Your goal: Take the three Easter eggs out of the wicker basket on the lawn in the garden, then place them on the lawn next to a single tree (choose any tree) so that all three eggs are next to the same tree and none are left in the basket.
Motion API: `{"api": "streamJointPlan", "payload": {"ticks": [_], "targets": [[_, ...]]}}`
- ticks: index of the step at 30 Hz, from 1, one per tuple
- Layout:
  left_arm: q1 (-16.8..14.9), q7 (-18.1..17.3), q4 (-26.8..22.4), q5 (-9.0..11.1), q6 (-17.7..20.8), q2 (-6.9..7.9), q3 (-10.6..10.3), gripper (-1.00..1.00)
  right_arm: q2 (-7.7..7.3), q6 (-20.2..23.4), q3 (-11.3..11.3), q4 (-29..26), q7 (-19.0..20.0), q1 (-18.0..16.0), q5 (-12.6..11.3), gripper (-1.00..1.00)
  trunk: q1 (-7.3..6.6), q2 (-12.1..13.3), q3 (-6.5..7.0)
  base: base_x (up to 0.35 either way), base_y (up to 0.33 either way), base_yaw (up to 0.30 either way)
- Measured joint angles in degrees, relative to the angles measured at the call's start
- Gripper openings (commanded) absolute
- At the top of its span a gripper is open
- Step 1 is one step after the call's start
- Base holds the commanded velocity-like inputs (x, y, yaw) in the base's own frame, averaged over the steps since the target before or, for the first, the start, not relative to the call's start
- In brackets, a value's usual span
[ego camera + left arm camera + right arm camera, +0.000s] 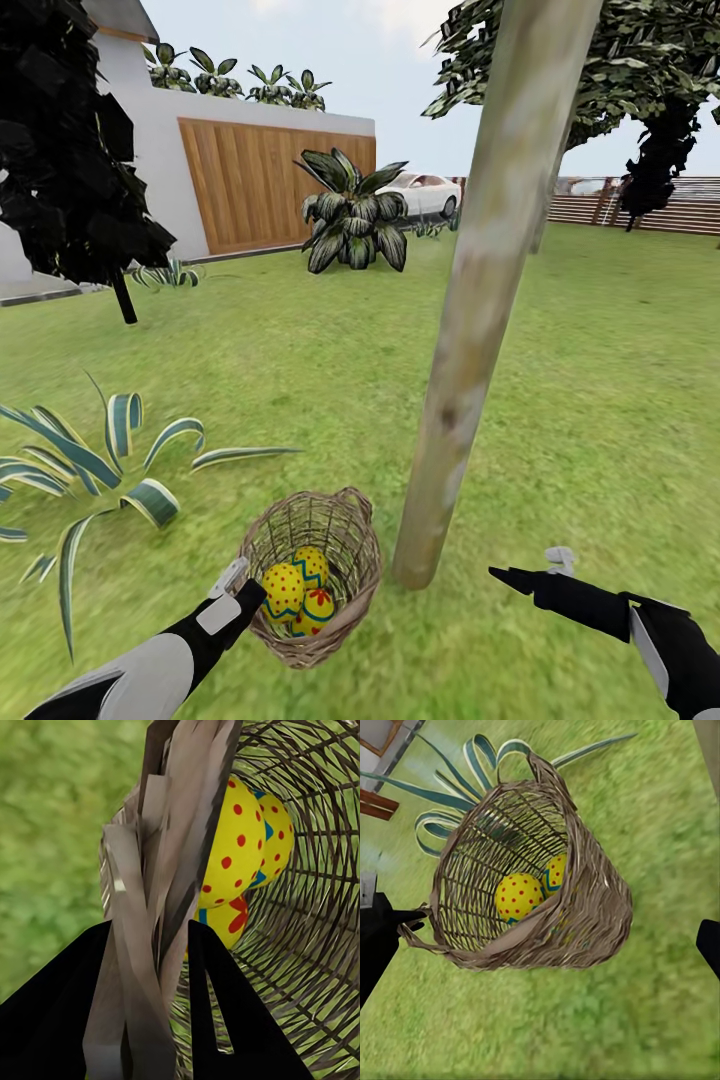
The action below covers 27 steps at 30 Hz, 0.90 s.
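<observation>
While the left gripper [238,588] stands clamped on the rim of the wicker basket [345,560], the basket tilts on the lawn [300,380], its mouth turned from the tree [470,340]. All three Easter eggs [300,590] lie inside, just past the fingertips. The right gripper [535,572] hangs empty, jaws parted, beside the trunk. Judgement: eggs smooth, rounded, likely slippery; grasp across the middle. Wicker light, yielding.

Our left gripper [238,585] straddles the wicker basket [345,610] rim, one finger outside, one inside; just beyond the inner finger three Easter eggs [300,592] crowd the bottom. Ahead of our right gripper's [528,567] spread fingers lies open lawn [600,400], with the tree [470,330] trunk beside them and the basket beyond.
</observation>
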Motion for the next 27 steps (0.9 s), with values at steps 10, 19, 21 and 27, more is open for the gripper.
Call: {"api": "streamJointPlan", "payload": {"ticks": [10, 19, 21, 27], "targets": [[0.0, 0.0, 0.0, 0.0, 0.0, 0.0, 0.0, -1.0, 0.0, -0.01, 0.01, 0.0, -0.01, 0.0, 0.0, 1.0, 2.2, -4.01, -1.8, 0.0, 0.0, 0.0], [0.0, 0.0, 0.09, 0.02, -0.01, -0.01, 0.0, -1.0, 0.0, -0.03, 0.02, 0.0, 0.07, 0.0, 0.0, 1.0, 4.17, -7.62, -3.41, 0.0, 0.0, 0.0], [0.0, 0.0, 0.09, 0.01, 0.0, 0.0, 0.0, -1.0, 0.0, -0.07, 0.01, 0.0, 0.08, 0.0, 0.0, 1.0, 4.61, -8.43, -3.77, 0.0, 0.0, 0.0], [0.0, 0.0, 0.09, 0.0, 0.0, 0.0, -0.01, -1.0, 0.0, -0.09, 0.01, 0.0, 0.13, 0.0, 0.0, 1.0, 5.93, -10.83, -4.85, 0.0, 0.0, 0.0]]}}
